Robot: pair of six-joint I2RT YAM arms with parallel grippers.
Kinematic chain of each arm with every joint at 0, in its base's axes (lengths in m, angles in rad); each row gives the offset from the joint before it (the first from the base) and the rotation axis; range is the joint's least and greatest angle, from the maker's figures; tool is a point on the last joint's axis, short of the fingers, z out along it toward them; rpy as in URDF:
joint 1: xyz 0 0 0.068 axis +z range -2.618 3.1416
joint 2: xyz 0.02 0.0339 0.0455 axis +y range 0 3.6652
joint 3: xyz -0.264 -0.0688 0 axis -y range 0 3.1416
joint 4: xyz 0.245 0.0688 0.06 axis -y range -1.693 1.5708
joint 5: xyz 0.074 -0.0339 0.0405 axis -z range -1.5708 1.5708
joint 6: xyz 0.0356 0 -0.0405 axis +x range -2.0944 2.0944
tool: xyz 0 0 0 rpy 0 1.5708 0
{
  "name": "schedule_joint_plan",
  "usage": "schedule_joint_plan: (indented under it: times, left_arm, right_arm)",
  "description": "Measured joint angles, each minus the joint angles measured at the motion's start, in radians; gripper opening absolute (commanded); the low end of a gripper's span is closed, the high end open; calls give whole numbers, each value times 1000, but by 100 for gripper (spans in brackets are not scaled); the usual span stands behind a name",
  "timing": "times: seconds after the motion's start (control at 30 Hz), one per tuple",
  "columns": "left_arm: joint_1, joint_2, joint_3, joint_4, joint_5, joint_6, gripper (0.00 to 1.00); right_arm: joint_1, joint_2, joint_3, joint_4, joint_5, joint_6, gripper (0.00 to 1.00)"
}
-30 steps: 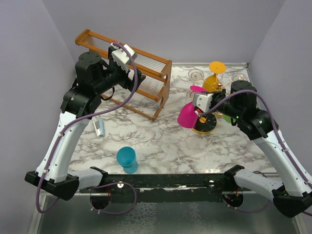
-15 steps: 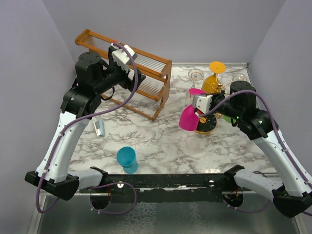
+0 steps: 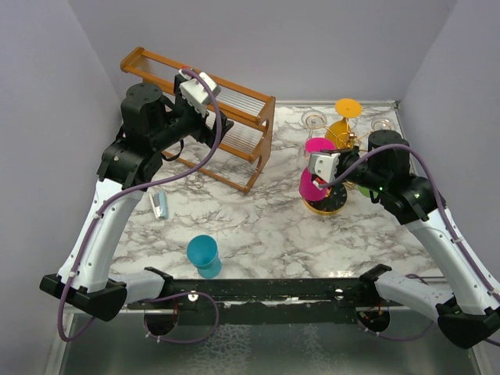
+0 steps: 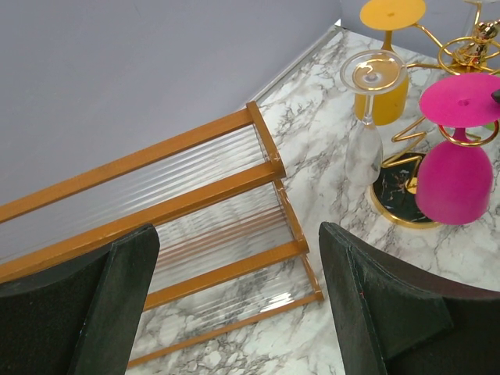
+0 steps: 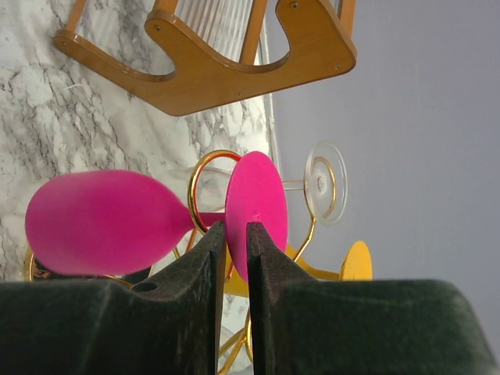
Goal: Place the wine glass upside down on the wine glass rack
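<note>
The pink wine glass [image 3: 312,186] hangs upside down, bowl down, foot [image 3: 319,145] on top. Its stem sits in a curled arm of the gold wire wine glass rack [image 3: 328,206]. In the right wrist view the stem passes through a gold loop [image 5: 205,162] between the bowl [image 5: 105,223] and the foot [image 5: 256,205]. My right gripper [image 5: 233,231] is opening at the edge of the foot, and it shows in the top view [image 3: 320,161]. My left gripper [image 4: 238,238] is open and empty above the wooden shelf. From there I see the pink glass [image 4: 455,181] over the rack's black base [image 4: 397,187].
The brown wooden slatted shelf [image 3: 234,117] stands at the back left. An orange glass [image 3: 344,125] and a clear glass [image 3: 313,119] hang on the rack. A teal cup [image 3: 203,251] stands near the front edge. A small grey object [image 3: 159,205] lies at the left.
My right gripper has swung the pink glass from tilted out to the left to hanging upright against the rack. The left arm has not moved.
</note>
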Motion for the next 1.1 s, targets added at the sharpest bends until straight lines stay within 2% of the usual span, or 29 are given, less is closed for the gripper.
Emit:
schedule_joint_plan:
  times: [1.1]
  left_arm:
    - [0,0,-34,-1,22,16,86]
  right_arm:
    - [0,-4,-26,-9,-102,45,10]
